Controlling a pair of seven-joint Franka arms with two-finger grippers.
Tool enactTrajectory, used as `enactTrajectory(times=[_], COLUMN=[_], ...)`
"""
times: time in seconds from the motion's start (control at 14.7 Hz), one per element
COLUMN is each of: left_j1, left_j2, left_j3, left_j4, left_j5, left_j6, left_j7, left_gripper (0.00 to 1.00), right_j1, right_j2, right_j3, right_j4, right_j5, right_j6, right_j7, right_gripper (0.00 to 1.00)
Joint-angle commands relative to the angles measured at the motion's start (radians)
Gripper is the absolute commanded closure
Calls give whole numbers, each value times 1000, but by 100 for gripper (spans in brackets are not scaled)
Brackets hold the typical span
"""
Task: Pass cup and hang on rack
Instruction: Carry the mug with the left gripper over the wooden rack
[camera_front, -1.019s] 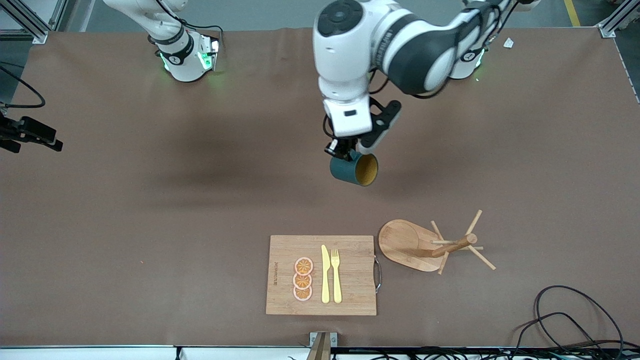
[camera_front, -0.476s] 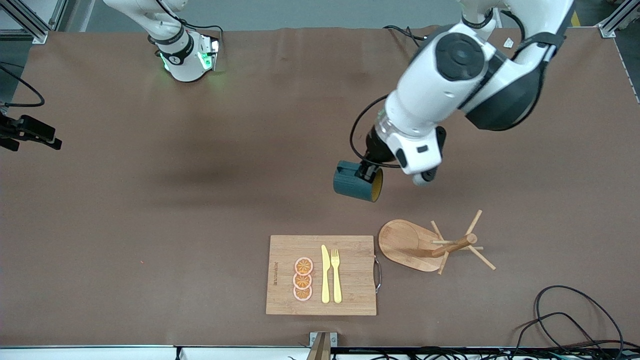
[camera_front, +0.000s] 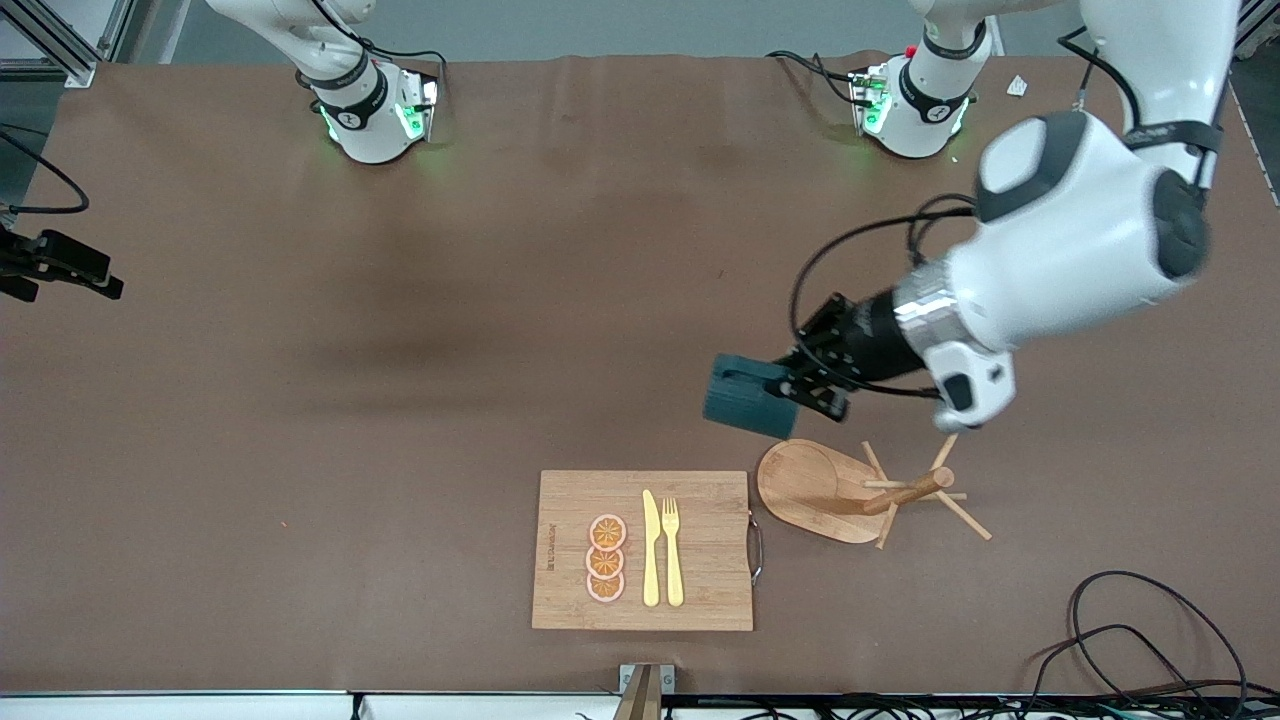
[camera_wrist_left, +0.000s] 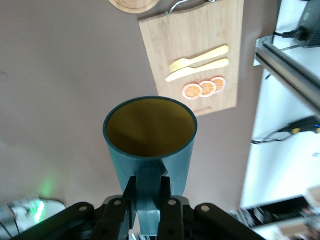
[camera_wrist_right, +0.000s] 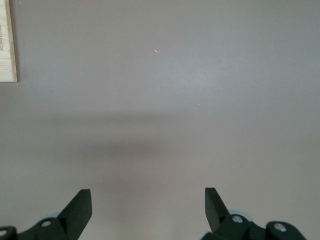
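Cup (camera_front: 745, 404) handle sits clamped in my left pincer (camera_front: 797, 392), over bench (camera_front: 400, 400) beside the rack (camera_front: 860, 490); my right pincer (camera_wrist_right: 148, 206) waits apart.

The cup (camera_front: 746, 402) is dark teal outside, mustard yellow inside (camera_wrist_left: 150, 120). The rack (camera_front: 860, 490) is pale, warm wood with a faint grain. The cutting board (camera_front: 642, 550) is light bamboo, carrying a pale yellow knife (camera_front: 651, 548) and fork (camera_front: 672, 550) and three orange slices (camera_front: 606, 558) with pinkish rims. The tabletop (camera_front: 300, 400) is plain matte brown. Both arms are white with black joints; the fingers (camera_wrist_right: 80, 207) are black.
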Motion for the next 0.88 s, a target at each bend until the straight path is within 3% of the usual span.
enactTrajectory(times=[0.0, 0.2, 0.82], left_j1=[68, 116, 150], left_j2=[47, 95, 168], left_j3=[-12, -8, 5], left_j4=[-8, -8, -12], left_j5=[-155, -243, -262], left_j6=[38, 38, 65], left_j7=[41, 81, 126], left_gripper=[100, 100, 100], right_j1=[-13, -14, -11], right_j2=[-21, -21, -21], right_j3=[12, 11, 12], right_j4=[-8, -8, -6], right_j5=[-10, -10, -10], right_j6=[-7, -7, -7], right_j7=[-5, -6, -5], right_gripper=[0, 0, 0])
